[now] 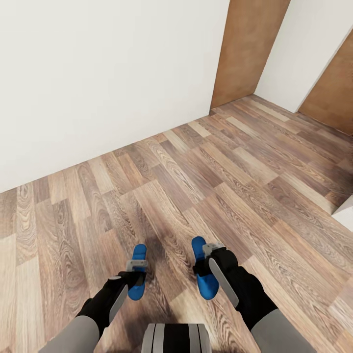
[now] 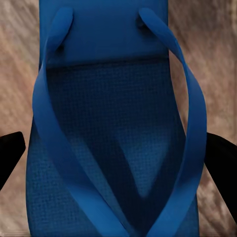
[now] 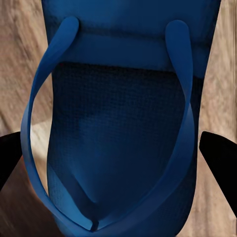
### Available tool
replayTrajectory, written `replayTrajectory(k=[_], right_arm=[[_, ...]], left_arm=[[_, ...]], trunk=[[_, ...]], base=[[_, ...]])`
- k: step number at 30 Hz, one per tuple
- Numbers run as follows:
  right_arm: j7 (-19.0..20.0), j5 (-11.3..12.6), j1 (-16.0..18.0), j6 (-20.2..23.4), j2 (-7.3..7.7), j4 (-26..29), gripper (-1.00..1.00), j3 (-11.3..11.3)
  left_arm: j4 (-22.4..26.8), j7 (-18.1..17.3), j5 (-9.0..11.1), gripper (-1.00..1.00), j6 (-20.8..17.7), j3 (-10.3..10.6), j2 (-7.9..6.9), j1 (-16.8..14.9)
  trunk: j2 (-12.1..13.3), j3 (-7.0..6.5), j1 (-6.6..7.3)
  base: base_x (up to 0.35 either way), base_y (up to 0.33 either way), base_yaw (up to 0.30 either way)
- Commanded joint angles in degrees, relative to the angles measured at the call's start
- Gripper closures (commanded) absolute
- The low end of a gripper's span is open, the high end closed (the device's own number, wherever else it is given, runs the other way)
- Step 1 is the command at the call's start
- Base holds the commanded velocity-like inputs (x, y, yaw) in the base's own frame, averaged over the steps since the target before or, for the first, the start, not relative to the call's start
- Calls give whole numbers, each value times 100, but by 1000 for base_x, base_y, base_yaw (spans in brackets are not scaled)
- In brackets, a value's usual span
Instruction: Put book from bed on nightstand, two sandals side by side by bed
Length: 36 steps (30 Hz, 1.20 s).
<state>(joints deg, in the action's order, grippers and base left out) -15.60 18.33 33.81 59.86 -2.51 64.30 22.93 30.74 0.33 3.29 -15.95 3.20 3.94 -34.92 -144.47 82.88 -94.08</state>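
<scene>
Wood-plank floor (image 1: 206, 176) meets a white wall (image 1: 98, 73) and brown doors (image 1: 247, 49). Each arm carries a blue sandal above it: left gripper (image 1: 133, 279) fingers (image 2: 10, 153) straddling the left sandal (image 1: 138, 274), right gripper (image 1: 205, 268) fingers (image 3: 219, 150) straddling the right sandal (image 1: 203, 274).

Each arm holds a blue sandal (image 1: 138, 272) (image 1: 204, 274) above the wood-plank floor (image 1: 206, 181) near a white wall (image 1: 98, 73).

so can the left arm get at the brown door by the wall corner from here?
Probably not. The left gripper is shut on a blue sandal low near the robot's body, and the brown door stands far off across a long stretch of plank floor. Nothing blocks the way, but the base would likely have to drive closer.
</scene>
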Motion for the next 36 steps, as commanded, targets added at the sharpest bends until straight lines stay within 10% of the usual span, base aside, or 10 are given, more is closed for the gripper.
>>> replayTrajectory(k=[1, 13, 27, 36], right_arm=[[-59, 65, 3, 14, 4, 2, 100, 4], [-57, 62, -91, -265, 32, -34, 100, -20], [-57, 48, -846, -1996, 296, -694, 100, -59], [-64, 55, -881, -2222, 334, -888, 100, -66]], left_arm=[[7, 3, 37, 100, -51, 12, -4, -1], [-66, 13, 20, 100, -118, 6, -9, 3], [-92, 70, -4, 100, -113, 6, -7, 6], [-436, 60, -3, 100, -101, 8, -9, 19]], trunk=[[0, -19, 3], [16, -285, 34], [35, -595, 70], [47, -795, 93]], base=[[0, 0, 0], [0, 0, 0], [0, 0, 0], [0, 0, 0]])
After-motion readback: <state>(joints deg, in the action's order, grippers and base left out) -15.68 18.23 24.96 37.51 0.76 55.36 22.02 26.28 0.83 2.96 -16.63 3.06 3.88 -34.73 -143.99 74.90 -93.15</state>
